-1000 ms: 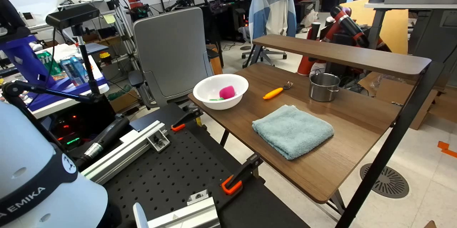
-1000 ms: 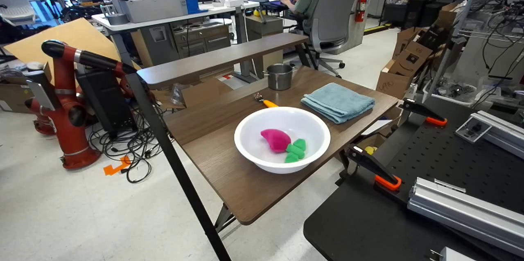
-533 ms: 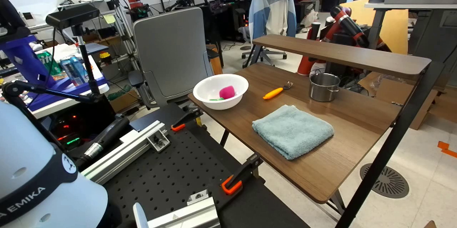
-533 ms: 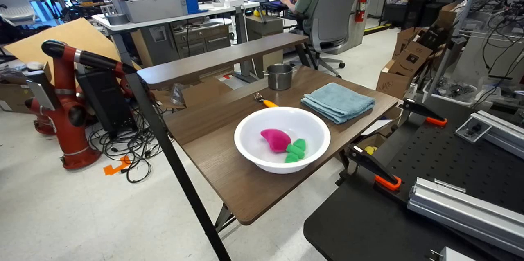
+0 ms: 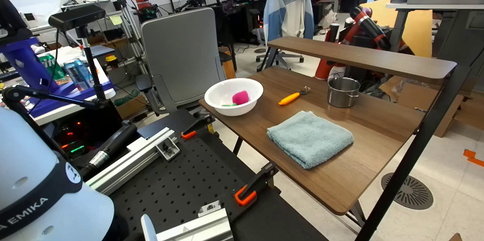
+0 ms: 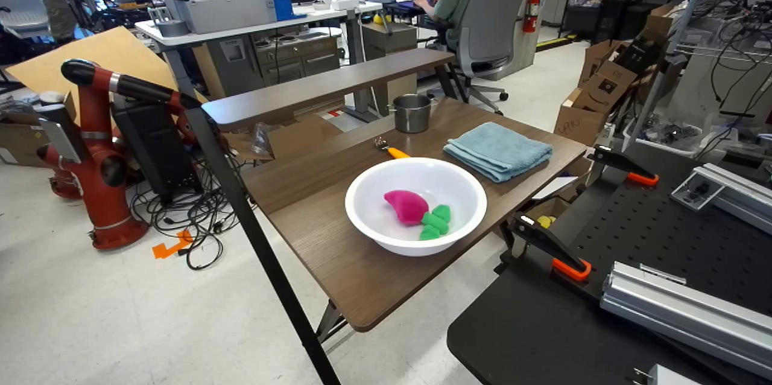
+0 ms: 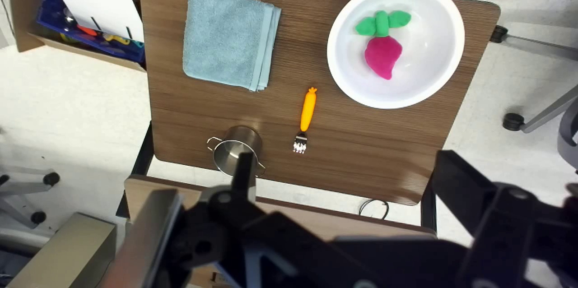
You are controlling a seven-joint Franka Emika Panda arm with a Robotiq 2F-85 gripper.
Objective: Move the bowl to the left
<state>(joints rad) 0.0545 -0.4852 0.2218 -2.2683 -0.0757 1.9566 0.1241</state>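
Only a dark-topped person (image 6: 60, 9) has appeared behind; the deep silvery metal bowl (image 5: 342, 96) stands on the brown wood-grain table (image 5: 378, 129), the black gripper (image 7: 345, 166) spread wide

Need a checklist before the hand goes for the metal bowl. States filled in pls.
1. Hand open: ok, jaws wide apart in the wrist view.
2. Metal bowl upright on the table: ok, in both exterior views.
3. Metal bowl between the jaws: not ok, in the wrist view one jaw partly covers it.
4. Fork apart from the metal bowl: ok, the table shows between them.
5. Hand's clearance from the shelf: cannot tell, the hand is in neither exterior view.
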